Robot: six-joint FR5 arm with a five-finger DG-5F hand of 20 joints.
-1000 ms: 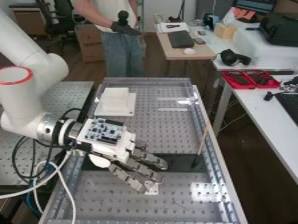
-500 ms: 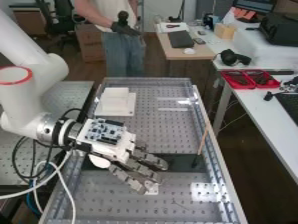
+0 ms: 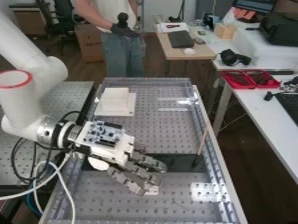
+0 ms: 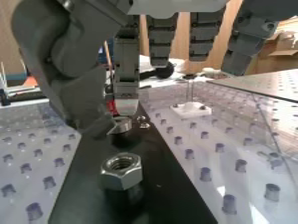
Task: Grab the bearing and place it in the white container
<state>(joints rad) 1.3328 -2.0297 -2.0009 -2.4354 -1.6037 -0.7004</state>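
Note:
In the high view the hand hangs over the black strip on the bench, its fingers extended. The white container stands on the bench's far left part. In the wrist view the hand is nearly closed, with the thumb on one side and a long finger on the other. A metal ring, which looks like the bearing, sits on the black strip right beside the thumb tip, partly covered by it; whether they touch is unclear. A hex nut rests on the same strip.
A thin wooden stick leans at the bench's right rail. A small white piece lies near the fingertips in the high view. Red trays stand on the side table, and cables loop below the arm.
The arm and hand have barely moved. The fingers look about as extended as before, and the container has not moved.

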